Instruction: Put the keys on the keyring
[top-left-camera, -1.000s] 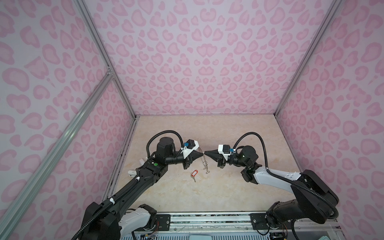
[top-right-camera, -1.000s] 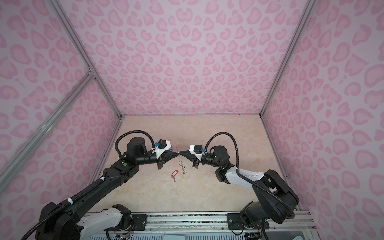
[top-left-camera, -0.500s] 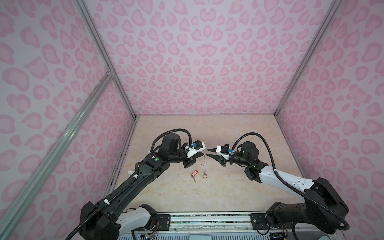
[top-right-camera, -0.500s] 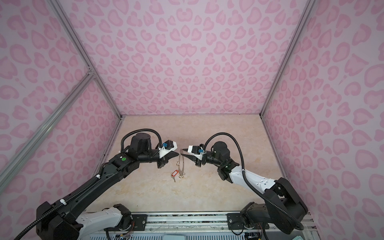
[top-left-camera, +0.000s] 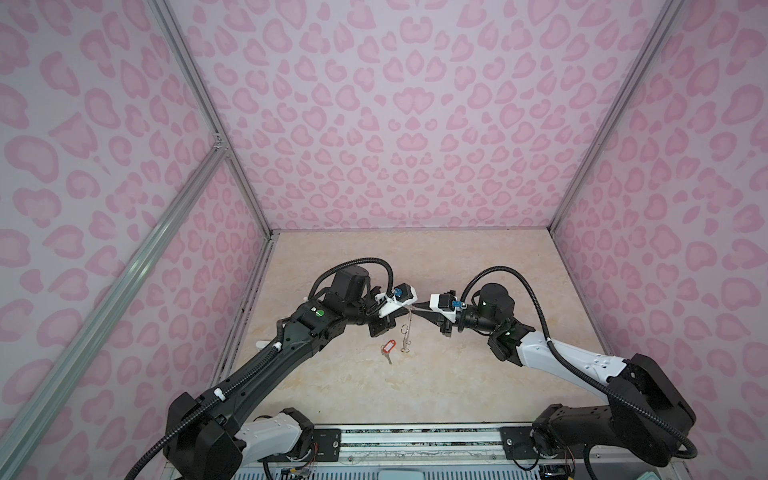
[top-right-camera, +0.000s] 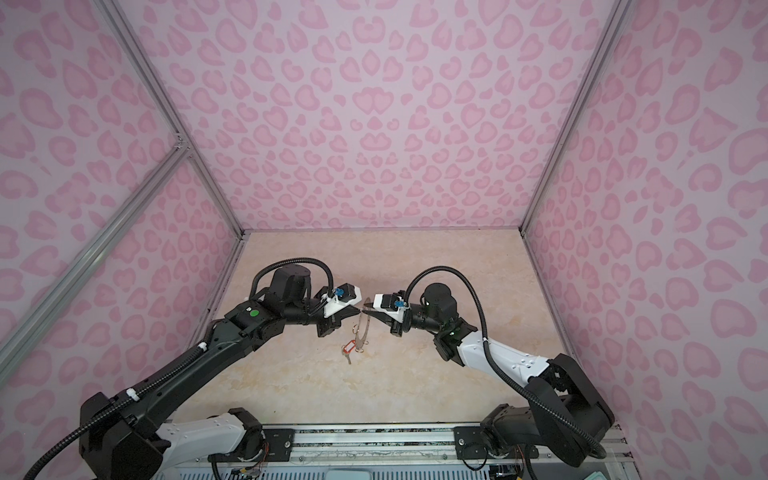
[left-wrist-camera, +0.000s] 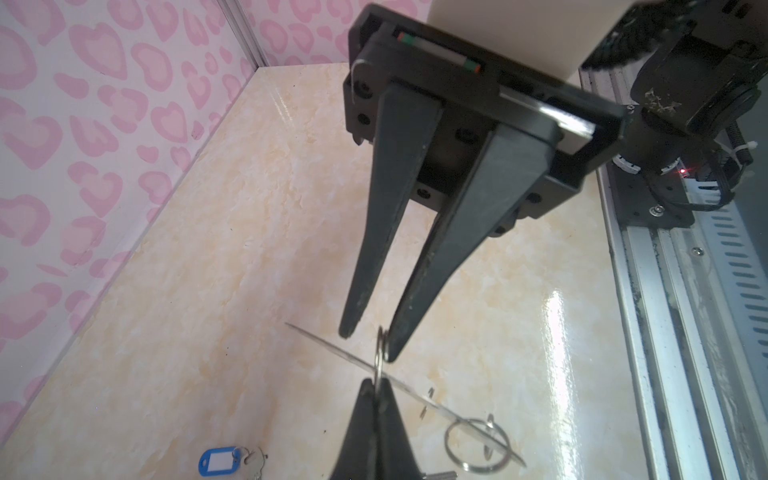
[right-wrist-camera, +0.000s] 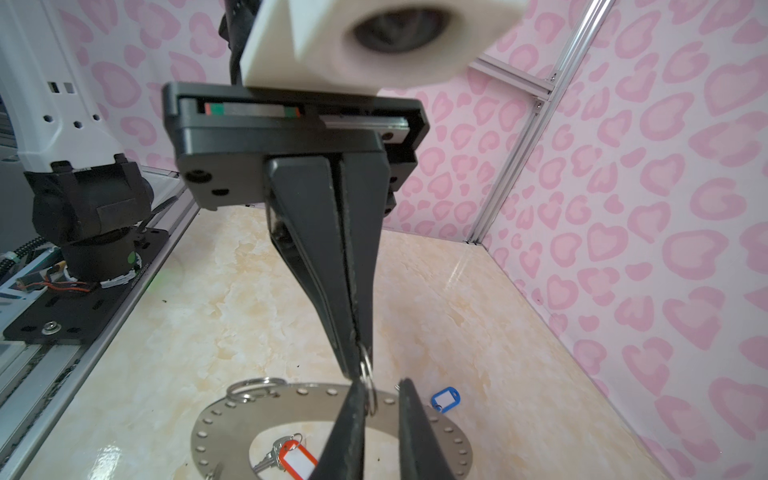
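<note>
Hard to see: the blue-tagged key (left-wrist-camera: 218, 459) showed only in the wrist views, lying on the table (top-left-camera: 457, 270) on the far side of the grippers. I could not find it in the top views. The left wrist view showed the keyring (left-wrist-camera: 419, 401) only edge-on, as a thin line.
Left gripper (right-wrist-camera: 357, 365): its fingers were together, clamped on a small split ring (right-wrist-camera: 365, 374) linked to the keyring's rim.
Right gripper (left-wrist-camera: 368, 343): its fingers stood a little apart. One fingertip (right-wrist-camera: 353, 415) touched the same small ring, and nothing was clamped.
Keyring: it hung in the air at mid-table, between the two gripper tips, in both top views (top-left-camera: 407, 328) (top-right-camera: 363, 332).
Orange-red-tagged key (top-left-camera: 388, 346): it lay on the table, near and just left of the keyring, and also showed through the keyring's open centre (right-wrist-camera: 291, 453).
Other: another wire ring (right-wrist-camera: 253, 386) hung from the keyring's rim.
</note>
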